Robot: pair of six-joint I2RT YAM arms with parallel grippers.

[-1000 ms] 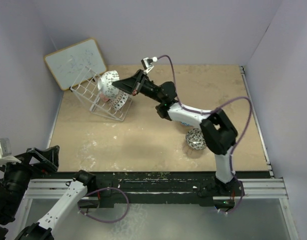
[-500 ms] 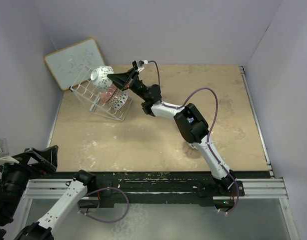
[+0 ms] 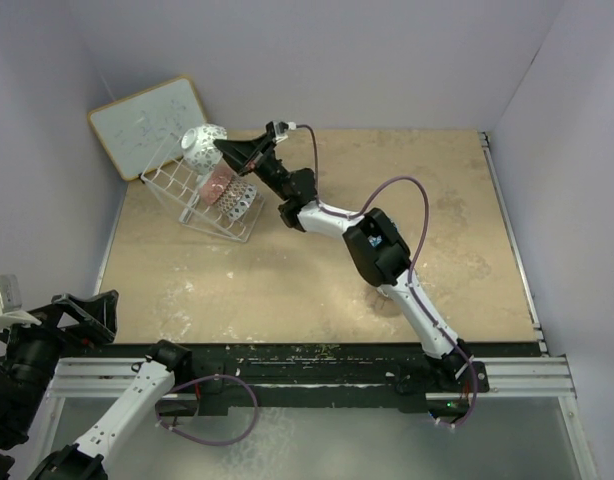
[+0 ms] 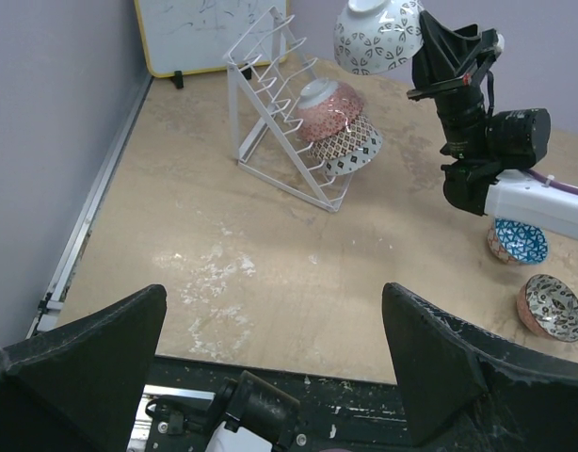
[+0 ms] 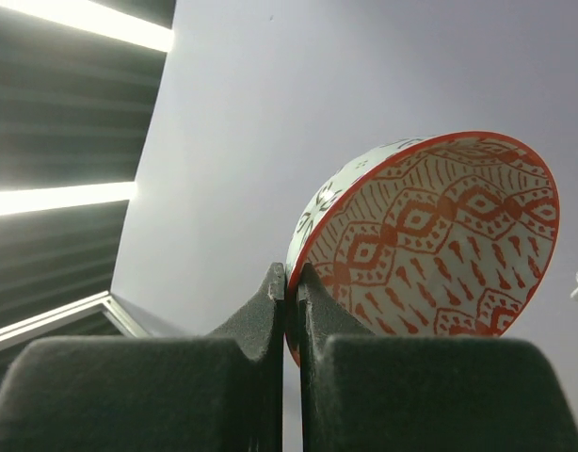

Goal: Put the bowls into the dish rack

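My right gripper (image 3: pixel 221 149) is shut on the rim of a bowl (image 3: pixel 201 146), white with black marks outside and red-patterned inside (image 5: pixel 440 235). It holds the bowl tilted in the air above the top of the white wire dish rack (image 3: pixel 192 200). The left wrist view shows the held bowl (image 4: pixel 377 36) and the right gripper (image 4: pixel 425 42) beside it. Two bowls lean in the rack (image 4: pixel 270 104): a pink one (image 4: pixel 329 108) and a black-and-white one (image 4: pixel 357 151). My left gripper (image 4: pixel 270 377) is open and empty over the table's near edge.
A blue bowl (image 4: pixel 517 240) and a red-pink bowl (image 4: pixel 553 306) sit on the table near the right arm; the arm hides them in the top view. A wood-framed whiteboard (image 3: pixel 152 125) leans at the back left behind the rack.
My right arm has carried the bowl a little left and down, still above the rack's top. The left arm has not moved.
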